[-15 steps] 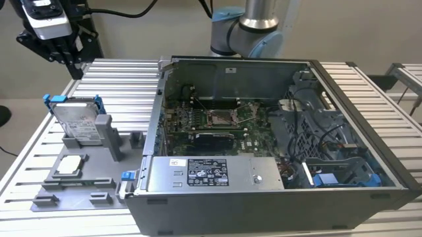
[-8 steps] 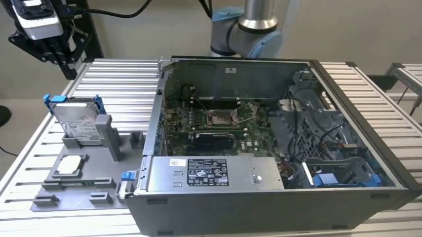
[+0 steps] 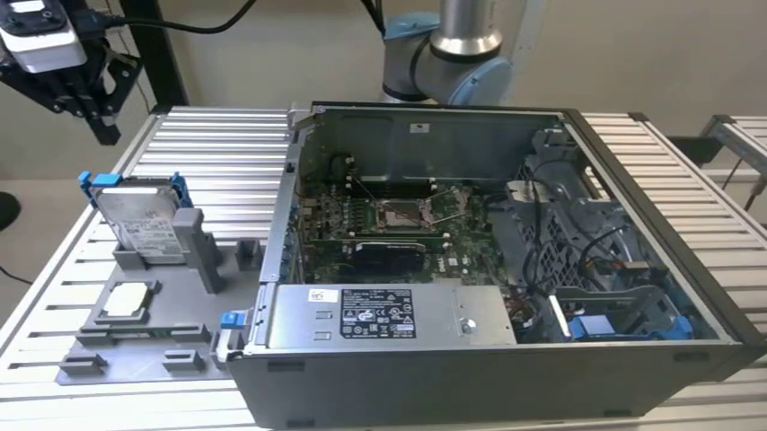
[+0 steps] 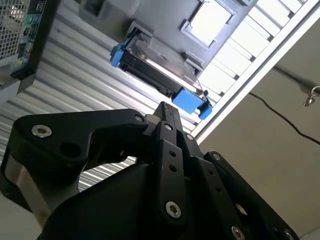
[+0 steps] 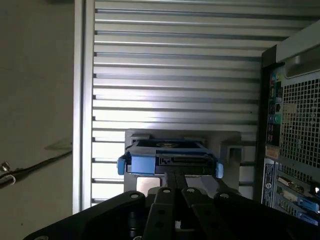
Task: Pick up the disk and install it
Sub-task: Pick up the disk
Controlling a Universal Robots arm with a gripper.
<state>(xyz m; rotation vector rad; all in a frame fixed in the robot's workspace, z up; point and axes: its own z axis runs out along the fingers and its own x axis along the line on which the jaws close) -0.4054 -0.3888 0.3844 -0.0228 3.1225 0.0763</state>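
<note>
Tabletop stand (image 3: 198,247) holds the disk (image 3: 142,220) upright, gripper (image 3: 86,109) well above.

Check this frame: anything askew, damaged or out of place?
Nothing stands out. The silver-metal hard drive with blue side rails stands on edge in its grey plastic holder, the small square silver chip lies flat on that holder, and the black gripper hangs above the drive, clear of it.

Disk (image 4: 152,67) edge-on in grey holder (image 4: 160,22), apart from closed jaws.
</note>
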